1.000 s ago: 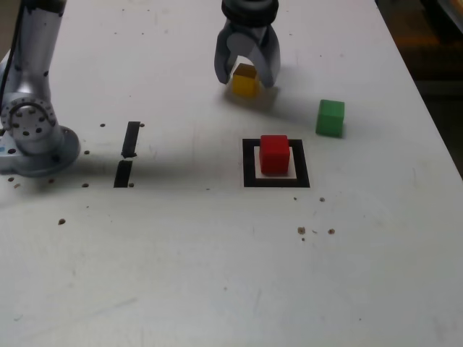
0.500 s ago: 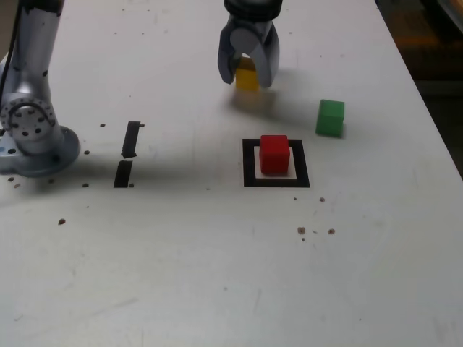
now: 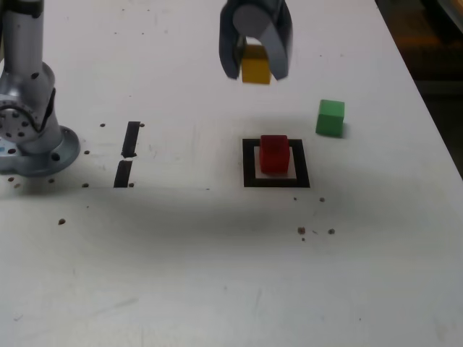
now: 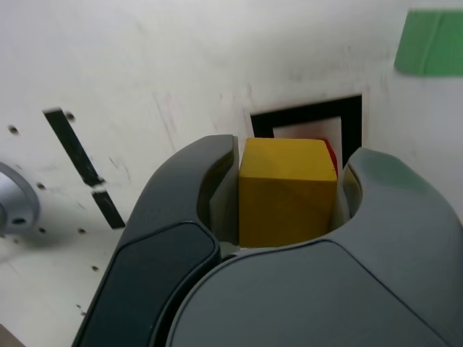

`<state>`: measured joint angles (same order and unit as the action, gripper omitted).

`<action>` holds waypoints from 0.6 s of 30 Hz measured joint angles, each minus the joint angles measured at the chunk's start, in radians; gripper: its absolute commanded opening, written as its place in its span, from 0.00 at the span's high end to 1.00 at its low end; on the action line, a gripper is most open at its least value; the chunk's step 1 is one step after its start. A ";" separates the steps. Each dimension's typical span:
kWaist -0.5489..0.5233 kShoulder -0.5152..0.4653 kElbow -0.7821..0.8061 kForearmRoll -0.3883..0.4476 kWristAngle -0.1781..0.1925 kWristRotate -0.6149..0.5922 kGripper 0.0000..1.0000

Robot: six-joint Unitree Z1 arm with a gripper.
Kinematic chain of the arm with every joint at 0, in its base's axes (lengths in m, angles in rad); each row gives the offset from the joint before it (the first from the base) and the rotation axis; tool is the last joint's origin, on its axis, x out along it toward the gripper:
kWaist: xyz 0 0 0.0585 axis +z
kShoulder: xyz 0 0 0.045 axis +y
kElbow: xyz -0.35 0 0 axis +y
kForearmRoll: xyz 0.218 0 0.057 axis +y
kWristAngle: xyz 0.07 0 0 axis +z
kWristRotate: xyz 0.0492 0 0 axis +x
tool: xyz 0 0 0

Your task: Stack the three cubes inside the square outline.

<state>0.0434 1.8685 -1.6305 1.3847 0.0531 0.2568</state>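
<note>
Claw (image 3: 256,61) grips yellow cube (image 3: 255,63) upright.

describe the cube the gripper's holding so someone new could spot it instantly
Start at the black square outline in the middle of the white table, where the red cube sits. Look beyond it in the exterior view to the dark gripper raised above the table. The yellow cube is clamped between its jaws, the only cube off the surface; the green cube rests on the table.
</note>
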 measured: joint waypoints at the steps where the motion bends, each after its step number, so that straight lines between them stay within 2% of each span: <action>1: -0.035 0.010 -0.004 0.000 -0.007 -0.039 0.87; 4: -0.139 0.054 -0.018 -0.004 -0.027 -0.148 0.87; 7: -0.178 0.084 -0.017 -0.010 -0.037 -0.251 0.87; 18: -0.190 0.114 0.081 -0.146 -0.027 -0.311 0.87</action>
<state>-0.1465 1.9825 -1.5497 1.2384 0.0259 -0.0539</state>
